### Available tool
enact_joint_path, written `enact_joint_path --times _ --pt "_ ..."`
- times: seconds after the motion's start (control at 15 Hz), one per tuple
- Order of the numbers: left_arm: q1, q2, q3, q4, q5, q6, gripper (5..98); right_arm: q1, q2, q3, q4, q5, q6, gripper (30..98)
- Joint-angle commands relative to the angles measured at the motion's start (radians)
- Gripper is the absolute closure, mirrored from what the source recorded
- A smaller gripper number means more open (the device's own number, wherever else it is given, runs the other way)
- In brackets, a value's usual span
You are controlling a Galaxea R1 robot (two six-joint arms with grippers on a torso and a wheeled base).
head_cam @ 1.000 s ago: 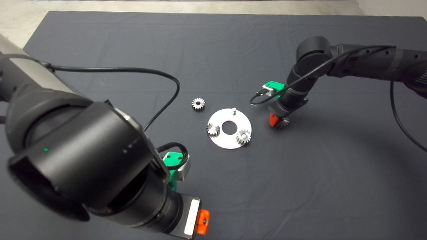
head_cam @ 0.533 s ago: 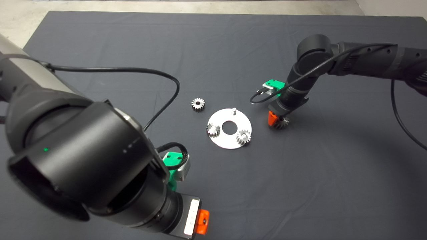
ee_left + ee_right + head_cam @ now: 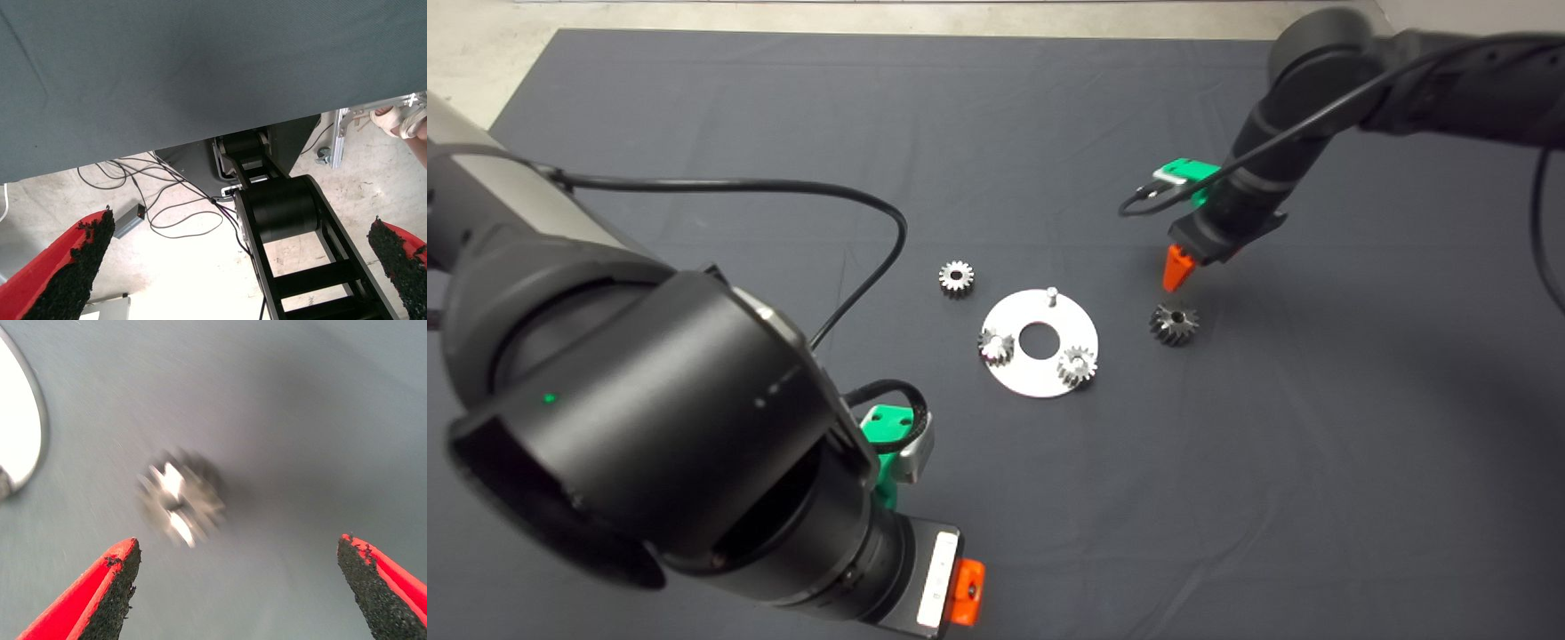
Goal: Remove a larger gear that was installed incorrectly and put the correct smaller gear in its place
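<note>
- Dark mat (image 3: pixel 996 116) covers the counter; round plate (image 3: pixel 1039 343) sits near its middle with two small gears mounted and one peg (image 3: pixel 1051 293) bare.
- Right tool (image 3: pixel 1178 271) has let go and lifted away since half a second ago; its fingers stand apart, empty.
- Larger gear (image 3: pixel 1174 323) now lies free on the mat, just beside the plate on the right arm's side.
- Removal judged complete.
- Smaller gear (image 3: pixel 956 277) waits on the mat, off the plate's opposite side.
- Left tool (image 3: pixel 965 591) idles near the counter's near edge, fingers apart.

Dark mat (image 3: pixel 694 116) carries plate (image 3: pixel 1018 378), larger gear (image 3: pixel 1174 323), smaller gear (image 3: pixel 956 278).
</note>
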Motion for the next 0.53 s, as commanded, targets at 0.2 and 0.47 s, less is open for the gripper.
enact_joint_path --times 0.2,0.47 --pt "-0.016 0.002 -0.133 -0.007 0.007 0.136 5.4 0.192 -0.225 0.521 0.257 -0.123 0.272 50.2" --pt "-0.016 0.004 -0.226 0.001 0.018 0.205 5.4 0.192 -0.224 0.693 0.261 -0.123 0.421 50.2"
